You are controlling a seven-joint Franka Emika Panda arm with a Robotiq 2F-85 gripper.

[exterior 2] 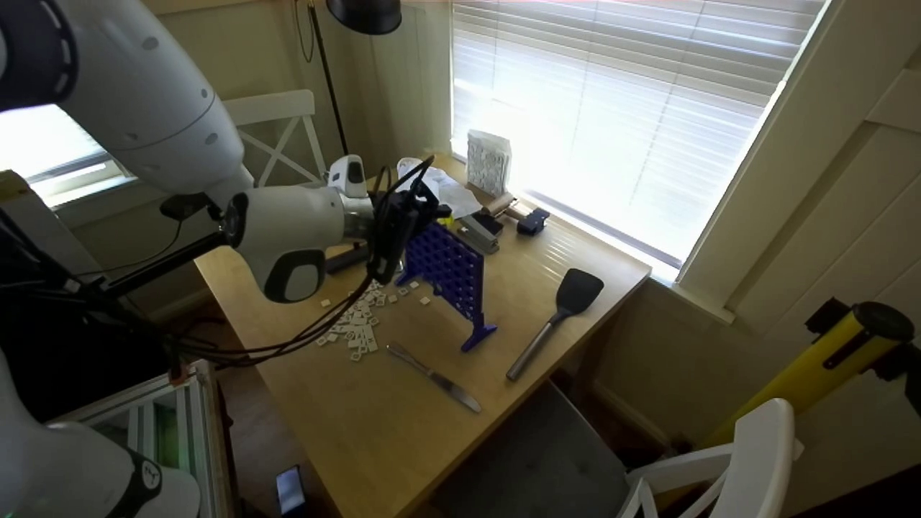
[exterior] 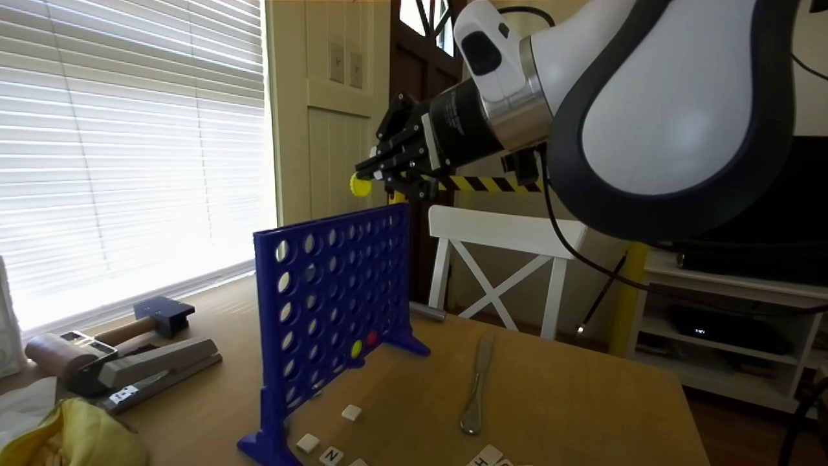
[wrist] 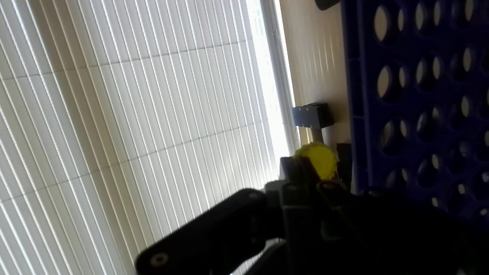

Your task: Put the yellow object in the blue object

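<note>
Evidently the disc is pinched in the tips of the gripper, jutting left of it and a little low in an exterior view. Below and apart from it, the grid stands upright, its top edge running from near left to far right. The next move probably turns on lining the disc's flat faces up with that edge, then lowering it in; whether it is squarely overhead cannot be told. On the table, a knife lies right of the grid, tiles by its near foot, a stapler to the left. Farther out are blinds at left and a chair beyond.
</note>
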